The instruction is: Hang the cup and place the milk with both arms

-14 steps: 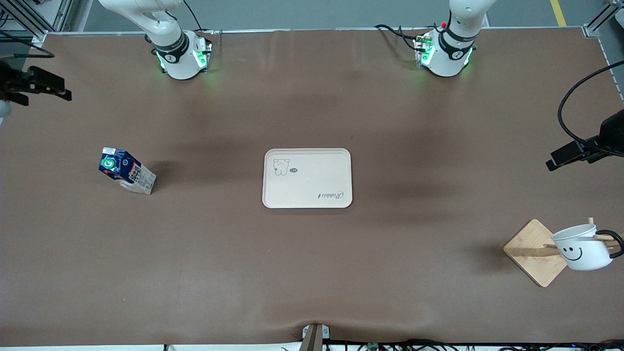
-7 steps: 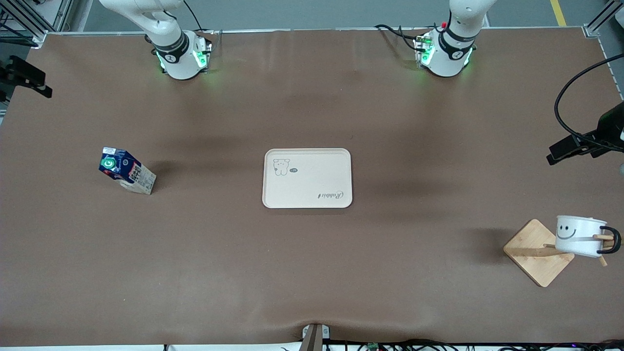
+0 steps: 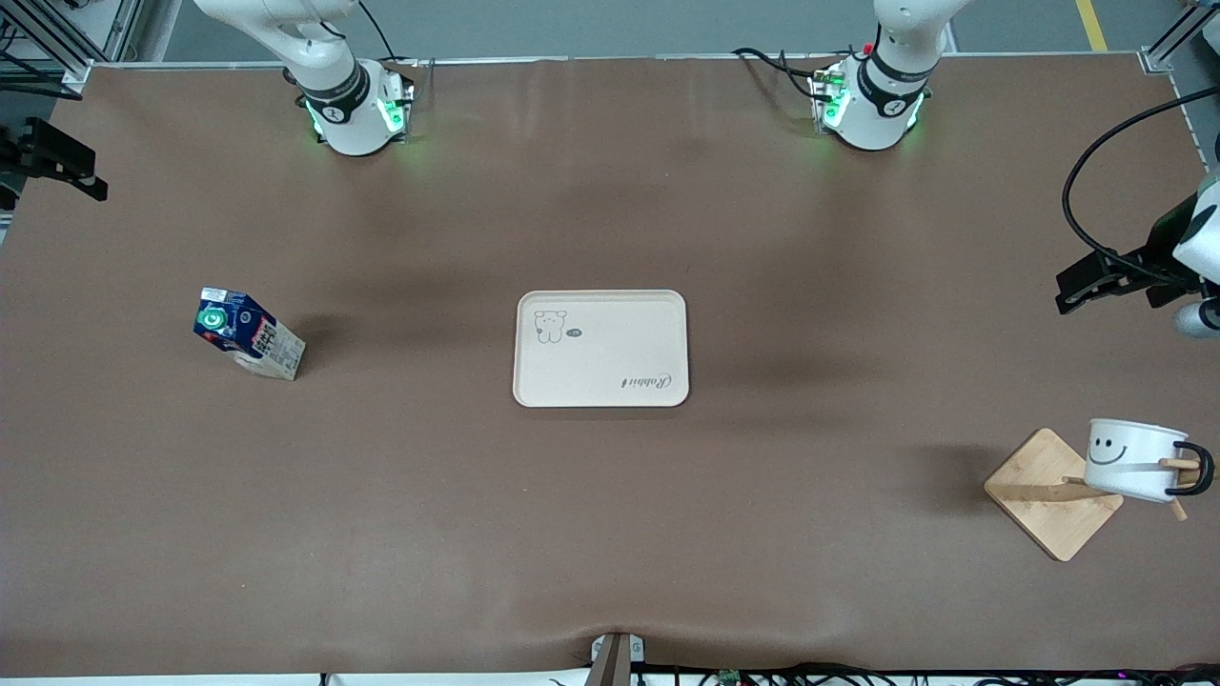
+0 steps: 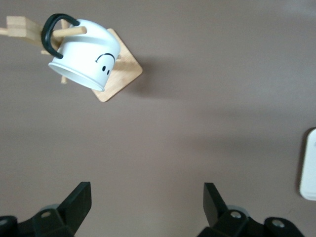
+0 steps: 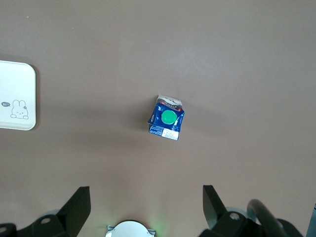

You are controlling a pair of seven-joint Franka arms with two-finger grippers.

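The cup is hanging by its black handle on a peg of the wooden rack, down at the left arm's end of the table and nearer the front camera than the tray. It sits tilted on the peg with the smiley face showing, and from the left wrist view you can see its open mouth angled off to one side over the rack's square base.

The left gripper is up in the air over bare brown table near that end, fingers spread wide with nothing between them, well apart from the cup.

The milk stands upright on the table toward the right arm's end, green cap on top, well apart from the tray in the middle of the table. The tray has a little rabbit drawing and some script printed on it, and nothing on it.

The right gripper hangs high over the table near the milk, also spread wide and holding nothing; the carton shows straight down from above in the right wrist view.
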